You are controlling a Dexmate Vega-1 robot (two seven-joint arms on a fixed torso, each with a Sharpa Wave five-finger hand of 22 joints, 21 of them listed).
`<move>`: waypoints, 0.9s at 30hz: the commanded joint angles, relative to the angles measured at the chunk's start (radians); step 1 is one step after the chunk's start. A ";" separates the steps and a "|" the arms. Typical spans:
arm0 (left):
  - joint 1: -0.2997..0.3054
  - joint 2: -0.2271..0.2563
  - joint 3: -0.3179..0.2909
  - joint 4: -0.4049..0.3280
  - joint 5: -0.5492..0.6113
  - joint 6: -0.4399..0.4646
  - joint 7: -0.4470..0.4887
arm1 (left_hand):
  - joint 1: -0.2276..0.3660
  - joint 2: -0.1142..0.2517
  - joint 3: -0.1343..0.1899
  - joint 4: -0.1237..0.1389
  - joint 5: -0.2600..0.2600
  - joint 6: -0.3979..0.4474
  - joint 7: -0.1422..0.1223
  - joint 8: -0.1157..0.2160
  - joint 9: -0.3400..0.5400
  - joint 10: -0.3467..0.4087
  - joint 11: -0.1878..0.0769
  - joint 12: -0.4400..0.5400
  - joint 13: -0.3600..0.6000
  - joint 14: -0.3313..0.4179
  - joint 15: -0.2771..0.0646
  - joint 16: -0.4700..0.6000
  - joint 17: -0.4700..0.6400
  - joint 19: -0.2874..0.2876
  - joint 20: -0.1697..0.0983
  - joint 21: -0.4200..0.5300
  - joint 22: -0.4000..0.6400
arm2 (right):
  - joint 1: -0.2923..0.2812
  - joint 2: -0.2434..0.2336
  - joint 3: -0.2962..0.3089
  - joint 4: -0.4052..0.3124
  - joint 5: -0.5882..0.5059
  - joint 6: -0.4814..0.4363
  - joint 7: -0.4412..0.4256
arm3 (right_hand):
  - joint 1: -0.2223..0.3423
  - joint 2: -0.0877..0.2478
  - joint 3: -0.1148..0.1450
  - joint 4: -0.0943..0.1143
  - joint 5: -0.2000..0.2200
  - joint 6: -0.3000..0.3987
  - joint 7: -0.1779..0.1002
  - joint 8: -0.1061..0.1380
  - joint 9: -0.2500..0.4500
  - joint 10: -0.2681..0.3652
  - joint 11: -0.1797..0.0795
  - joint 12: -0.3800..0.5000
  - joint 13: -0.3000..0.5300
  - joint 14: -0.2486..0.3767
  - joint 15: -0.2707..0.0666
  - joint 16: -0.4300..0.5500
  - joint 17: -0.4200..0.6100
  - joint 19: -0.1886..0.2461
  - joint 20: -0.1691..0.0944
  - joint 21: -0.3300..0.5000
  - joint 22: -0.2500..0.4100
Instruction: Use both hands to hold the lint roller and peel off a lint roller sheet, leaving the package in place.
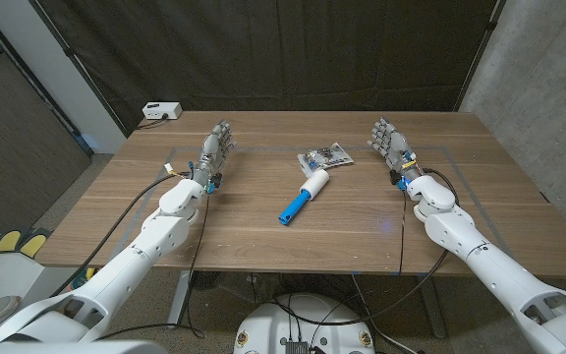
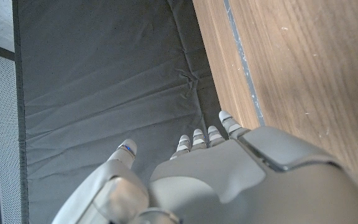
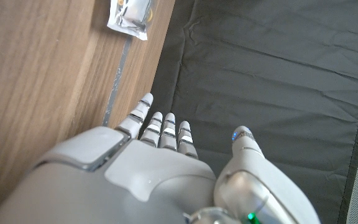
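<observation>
A lint roller [image 1: 303, 195] with a blue handle and a white roll lies at the table's middle, handle toward the front. Just behind it lies a clear package [image 1: 325, 155] with printed contents, its corner also in the right wrist view [image 3: 131, 17]. My left hand [image 1: 215, 149] stands at the left of the table, fingers apart and stretched toward the far edge, holding nothing. My right hand [image 1: 391, 145] stands at the right in the same way, open and apart from the package. Both hands [image 2: 229, 174] [image 3: 142, 162] show straight fingers in their wrist views.
A white box [image 1: 161, 111] with a cable sits on the table's far left corner. A dark curtain [image 1: 283, 49] hangs behind the table. Thin tape lines [image 1: 450, 149] mark a rectangle on the wooden table [image 1: 263, 241].
</observation>
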 commanded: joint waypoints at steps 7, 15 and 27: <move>0.006 0.033 0.013 -0.045 0.017 0.047 0.003 | 0.025 -0.018 -0.012 -0.043 -0.007 -0.016 -0.015 0.000 0.004 -0.008 0.009 0.003 0.006 -0.020 0.057 0.001 0.002 -0.018 0.057 -0.016 0.003 | -0.038 -0.014 0.007 -0.051 -0.007 0.008 -0.024 | 0.009 -0.001 0.005 0.001 0.006 0.009 0.000 0.005 0.004 0.008 -0.002 0.006 0.004 0.001 0.006 0.008 0.004 0.008 -0.001 0.004 0.005; 0.009 0.054 0.023 -0.080 0.036 0.081 0.018 | 0.048 -0.056 -0.023 -0.076 -0.016 -0.014 -0.030 0.004 0.006 -0.013 0.019 0.003 0.008 -0.008 0.083 0.007 0.004 -0.023 0.088 -0.028 0.006 | -0.051 -0.016 0.009 -0.056 -0.003 0.013 -0.023 | 0.009 -0.001 0.005 0.001 0.006 0.010 -0.001 0.005 0.004 0.008 -0.002 0.006 0.004 0.001 0.007 0.008 0.004 0.009 -0.001 0.002 0.005; 0.013 0.140 0.054 -0.206 0.129 0.222 0.093 | 0.092 -0.072 -0.021 -0.119 -0.022 -0.019 -0.033 0.006 0.007 0.013 0.029 0.014 0.010 0.028 0.095 0.018 0.006 -0.012 0.103 -0.032 0.009 | -0.060 -0.021 0.012 -0.064 -0.001 0.020 -0.019 | 0.009 -0.001 0.004 0.001 0.006 0.010 -0.001 0.005 0.004 0.007 -0.002 0.005 0.004 0.001 0.007 0.008 0.005 0.010 -0.001 -0.002 0.005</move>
